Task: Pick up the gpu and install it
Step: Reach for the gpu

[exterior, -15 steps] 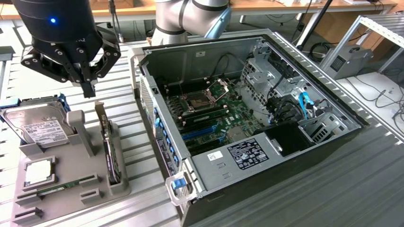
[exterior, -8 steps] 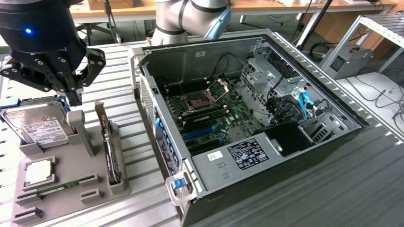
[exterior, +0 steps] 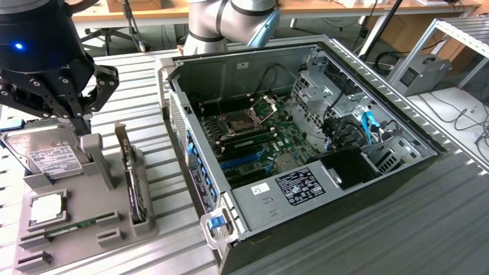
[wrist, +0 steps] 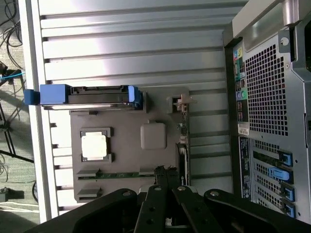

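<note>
Hovering with gripper (exterior: pixel 80 122) shut, holding nothing, above gray holder (exterior: pixel 84 197). Below and just beside it: gpu (exterior: pixel 135 182), upright on edge in slot. Likely best to centre over card's top edge, square to board.

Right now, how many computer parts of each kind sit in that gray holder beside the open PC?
Hard drive: 1
Processor chip: 1
Memory stick: 1
GPU card: 1
Total: 4
</note>
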